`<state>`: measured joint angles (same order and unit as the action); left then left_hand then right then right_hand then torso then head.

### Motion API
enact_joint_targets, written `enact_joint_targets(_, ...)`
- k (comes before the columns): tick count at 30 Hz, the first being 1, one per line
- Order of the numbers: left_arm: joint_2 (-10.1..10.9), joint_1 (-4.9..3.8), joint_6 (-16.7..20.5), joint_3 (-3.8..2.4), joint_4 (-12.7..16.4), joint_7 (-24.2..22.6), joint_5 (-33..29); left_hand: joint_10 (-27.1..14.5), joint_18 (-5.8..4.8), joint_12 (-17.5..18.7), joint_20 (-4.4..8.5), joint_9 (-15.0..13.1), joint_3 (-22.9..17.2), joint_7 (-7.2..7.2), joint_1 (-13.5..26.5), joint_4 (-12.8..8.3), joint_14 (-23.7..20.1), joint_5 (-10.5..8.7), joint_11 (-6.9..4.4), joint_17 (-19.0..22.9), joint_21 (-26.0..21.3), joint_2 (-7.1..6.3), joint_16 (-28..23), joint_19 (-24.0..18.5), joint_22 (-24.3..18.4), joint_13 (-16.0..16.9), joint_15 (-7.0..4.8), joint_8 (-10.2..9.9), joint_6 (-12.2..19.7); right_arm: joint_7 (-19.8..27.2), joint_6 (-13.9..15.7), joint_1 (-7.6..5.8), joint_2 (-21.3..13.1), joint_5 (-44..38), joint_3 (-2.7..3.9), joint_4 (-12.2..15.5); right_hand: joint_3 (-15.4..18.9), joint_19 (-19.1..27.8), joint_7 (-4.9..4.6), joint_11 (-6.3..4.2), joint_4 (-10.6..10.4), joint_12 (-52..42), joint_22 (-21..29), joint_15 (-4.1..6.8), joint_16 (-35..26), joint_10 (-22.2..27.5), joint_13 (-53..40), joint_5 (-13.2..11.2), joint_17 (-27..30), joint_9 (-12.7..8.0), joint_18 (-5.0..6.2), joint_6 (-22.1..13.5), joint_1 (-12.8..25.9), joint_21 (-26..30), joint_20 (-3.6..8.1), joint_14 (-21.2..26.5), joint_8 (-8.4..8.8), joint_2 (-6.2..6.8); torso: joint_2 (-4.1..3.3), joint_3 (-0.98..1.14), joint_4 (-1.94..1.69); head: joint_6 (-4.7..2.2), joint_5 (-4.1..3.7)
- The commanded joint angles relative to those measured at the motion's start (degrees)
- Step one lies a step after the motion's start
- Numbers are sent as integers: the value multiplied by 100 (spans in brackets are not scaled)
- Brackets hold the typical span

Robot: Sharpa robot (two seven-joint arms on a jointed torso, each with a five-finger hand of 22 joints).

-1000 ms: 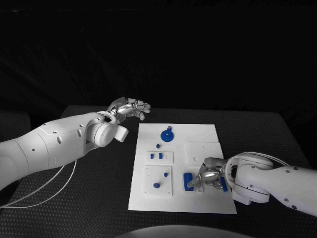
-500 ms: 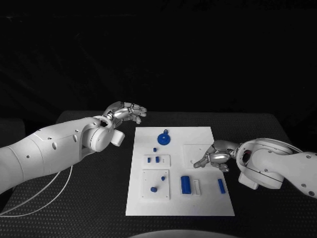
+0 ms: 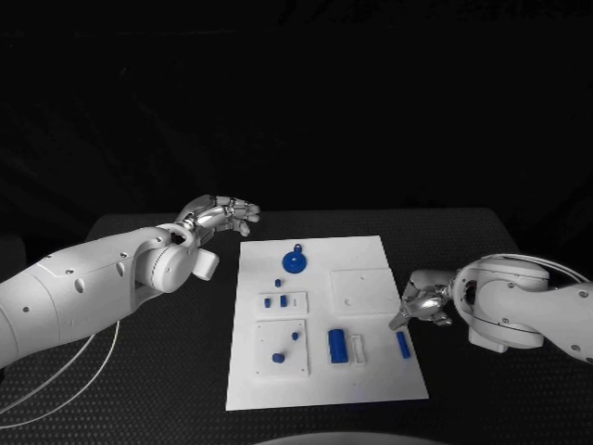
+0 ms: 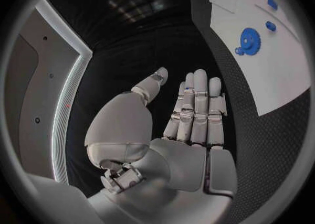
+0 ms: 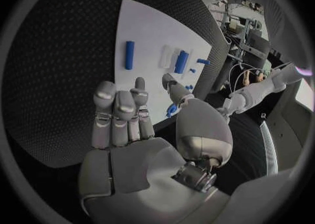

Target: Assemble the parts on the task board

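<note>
From my remote station I read the task board point(image 3: 377, 255) as lying lengthwise at the centre of the desk point(image 3: 150, 371), with bare black surface along both long edges and at the far end.

Left hand point(image 3: 217, 215): holds nothing, fingers extended and lightly spread, positioned off the board's far left corner, clear of its edge.

Right hand point(image 3: 423, 301): I see nothing held, fingers loosely apart, at the board's right edge, just beside the blue bar point(image 3: 402, 345).

Parts on the board:
- blue gear point(image 3: 294, 259) near the far end;
- two small blue pegs point(image 3: 275, 301) in a white block at mid-board;
- thick blue cylinder point(image 3: 335, 345) beside a white strip point(image 3: 359, 348) near the front;
- small blue pin point(image 3: 279, 358) on the front left block.

I can read no labels or writing.
</note>
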<state>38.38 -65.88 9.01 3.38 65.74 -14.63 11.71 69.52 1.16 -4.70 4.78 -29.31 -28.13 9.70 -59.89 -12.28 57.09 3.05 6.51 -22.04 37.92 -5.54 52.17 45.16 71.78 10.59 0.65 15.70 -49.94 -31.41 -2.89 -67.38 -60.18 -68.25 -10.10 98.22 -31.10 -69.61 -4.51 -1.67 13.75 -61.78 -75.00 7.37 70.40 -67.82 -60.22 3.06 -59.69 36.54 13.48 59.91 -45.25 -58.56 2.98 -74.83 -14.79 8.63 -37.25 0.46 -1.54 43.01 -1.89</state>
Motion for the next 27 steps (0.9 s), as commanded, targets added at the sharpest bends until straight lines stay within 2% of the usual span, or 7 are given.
enact_joint_targets(1,-9,-1,-83,-2,27,-54,-32,-40,92,-14,8,10,-1,-8,53,43,32,18,-6,-10,-27,-2,-36,38,9,0,12,40,33,-290,-501,3,-40,-667,-24,3,-89,-26,-6,-10,-43,19,-51,18,-6,-58,-4,-27,-15,21,152,71,43,6,-34,-23,-37,63,-1,-9,-4,-10,-144)
enact_joint_targets(6,-7,-1,-84,-1,52,-54,-32,-41,92,-14,8,11,3,-8,61,49,32,18,-6,-13,-29,-3,-38,38,12,0,12,41,33,-305,-496,7,-74,-996,-127,-27,-142,-27,0,-15,-102,19,-64,19,7,-66,-15,-27,-32,54,152,79,156,-10,-44,-22,-50,36,-1,-9,-7,-2,-209)
enact_joint_targets(11,4,-1,-92,1,74,-48,-32,-41,92,-15,8,11,6,-8,70,56,32,18,-6,-15,-31,-4,-39,38,14,0,12,42,33,-309,-500,34,-51,-1079,-167,-86,-149,-20,2,-17,-123,22,-70,19,11,-66,-20,-27,-40,69,152,81,244,-17,-49,-19,-52,30,-7,-4,-9,12,-238)
enact_joint_targets(19,22,-1,-95,2,90,-47,-32,-42,92,-15,8,12,9,-8,81,64,32,18,-6,-18,-34,-4,-42,38,17,0,12,43,33,-303,-318,269,133,-1008,-183,-148,-166,-12,6,-20,-135,27,-76,20,13,-67,-24,-27,-46,82,152,88,324,-23,-53,-16,-54,-2,-8,-4,-10,48,-238)
enact_joint_targets(27,48,-1,-105,4,96,-35,-32,-44,92,-15,8,13,12,-8,92,75,32,18,-6,-22,-37,-2,-45,39,20,0,12,43,35,-302,-291,393,256,-963,-183,-193,-186,-8,9,-23,-133,30,-78,20,13,-69,-26,-26,-49,90,152,96,362,-28,-54,-15,-56,-37,-7,-7,-20,92,-212)
